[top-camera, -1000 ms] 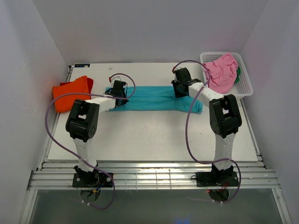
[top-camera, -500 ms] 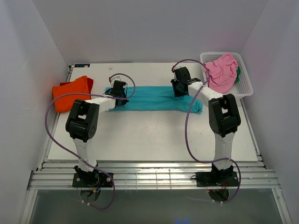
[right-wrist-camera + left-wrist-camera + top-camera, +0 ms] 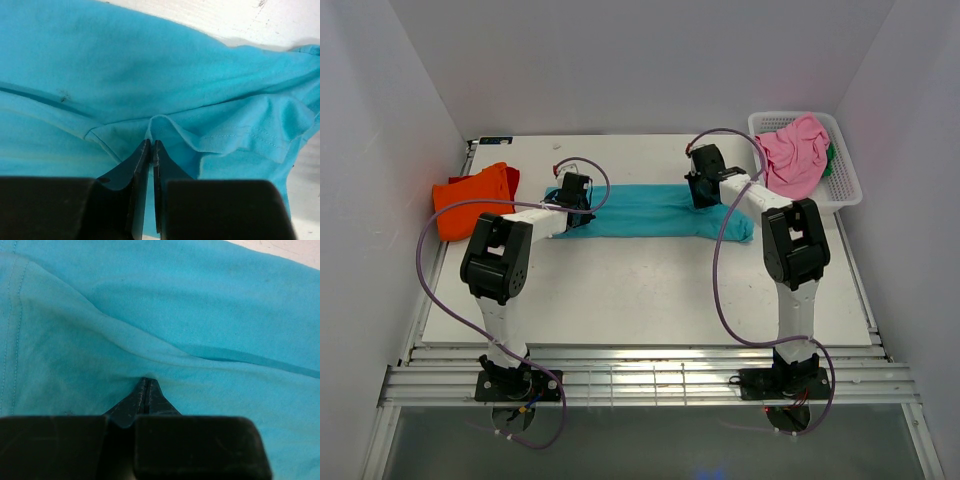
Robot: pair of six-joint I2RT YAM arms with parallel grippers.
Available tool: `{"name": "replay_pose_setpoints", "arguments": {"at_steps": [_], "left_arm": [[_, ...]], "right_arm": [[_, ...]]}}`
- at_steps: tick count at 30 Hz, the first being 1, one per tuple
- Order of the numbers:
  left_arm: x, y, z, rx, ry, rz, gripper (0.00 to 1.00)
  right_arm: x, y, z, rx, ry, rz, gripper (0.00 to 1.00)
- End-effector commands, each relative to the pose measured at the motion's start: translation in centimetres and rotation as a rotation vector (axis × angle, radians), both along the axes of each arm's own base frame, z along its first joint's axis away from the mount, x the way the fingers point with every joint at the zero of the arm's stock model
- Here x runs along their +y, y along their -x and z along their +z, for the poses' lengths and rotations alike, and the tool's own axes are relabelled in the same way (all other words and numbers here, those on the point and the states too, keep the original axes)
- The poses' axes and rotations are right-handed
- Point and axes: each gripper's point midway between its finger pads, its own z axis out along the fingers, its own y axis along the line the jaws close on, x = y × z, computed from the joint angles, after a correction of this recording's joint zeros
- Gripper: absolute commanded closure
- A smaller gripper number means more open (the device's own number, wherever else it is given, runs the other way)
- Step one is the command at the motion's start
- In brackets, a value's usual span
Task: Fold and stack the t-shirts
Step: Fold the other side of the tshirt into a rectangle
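Observation:
A teal t-shirt [image 3: 645, 210] lies stretched in a long band across the middle of the table. My left gripper [image 3: 572, 200] is down on its left end, shut on a pinch of the teal cloth [image 3: 150, 340]. At the right end my right gripper [image 3: 704, 190] is shut on a raised fold of the same shirt [image 3: 165, 125]. A folded orange t-shirt [image 3: 472, 200] rests at the table's left edge. A pink t-shirt [image 3: 795, 152] is heaped in the white basket [image 3: 847, 185], with a bit of green cloth [image 3: 831, 160] beside it.
The basket stands at the back right corner against the right wall. White walls close in the table on three sides. Purple cables loop from both arms over the table. Metal rails run along the near edge.
The right gripper's jaws have come together on the shirt's fold, and its wrist has shifted slightly left. The left arm has not moved.

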Motion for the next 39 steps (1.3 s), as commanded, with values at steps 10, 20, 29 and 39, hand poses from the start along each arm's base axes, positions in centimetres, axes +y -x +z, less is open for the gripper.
{"name": "replay_pose_setpoints", "arguments": {"at_steps": [10, 20, 29, 39], "left_arm": [[1.2, 2.0, -1.2, 0.076, -0.033, 0.006, 1.00], [1.2, 2.1, -1.8, 0.090, -0.037, 0.001, 1.00], [1.2, 2.1, -1.9, 0.094, -0.030, -0.003, 1.00], [0.8, 1.1, -0.4, 0.056, -0.018, -0.009, 1.00]], "right_arm": [[0.9, -4.0, 3.9, -0.132, 0.005, -0.004, 0.92], [1.4, -6.9, 3.6, -0.175, 0.029, 0.005, 0.91], [2.3, -9.0, 3.0, -0.268, -0.012, 0.004, 0.72], [-1.4, -8.8, 14.4, -0.622, 0.002, -0.137, 0.69]]}}
